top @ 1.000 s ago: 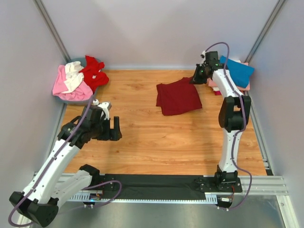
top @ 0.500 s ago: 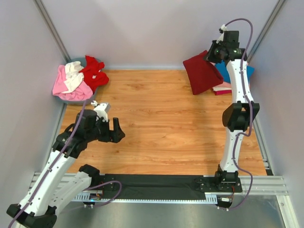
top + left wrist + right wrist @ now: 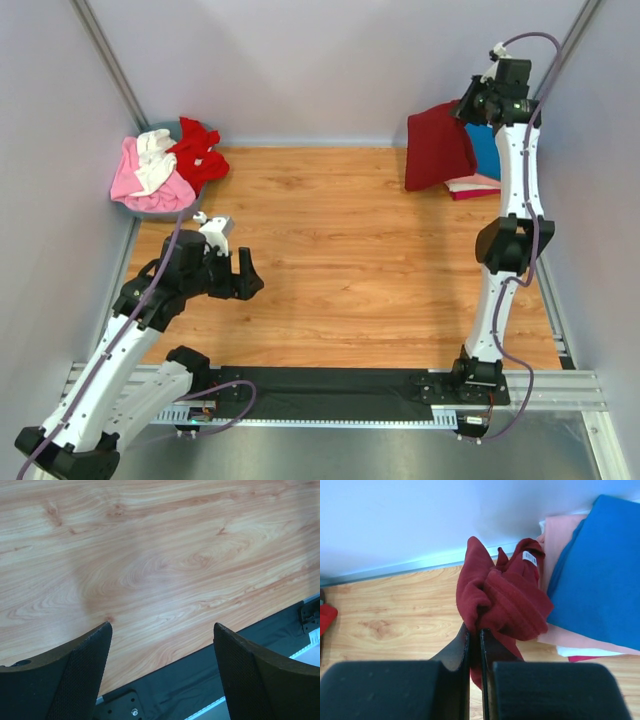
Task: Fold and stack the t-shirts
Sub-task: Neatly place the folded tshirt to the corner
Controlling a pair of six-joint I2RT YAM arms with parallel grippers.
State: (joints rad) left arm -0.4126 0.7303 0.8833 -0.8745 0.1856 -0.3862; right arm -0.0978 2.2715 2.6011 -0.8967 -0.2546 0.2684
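Both arms [image 3: 112,348] are white with black joints [image 3: 508,243], purple cables [image 3: 177,238].

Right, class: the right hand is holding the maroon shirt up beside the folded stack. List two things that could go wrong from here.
1. The right hand pinches only a bunched edge of the maroon shirt, so it may land crumpled rather than flat.
2. The hanging cloth could brush the blue shirt lying on top and drag it askew.
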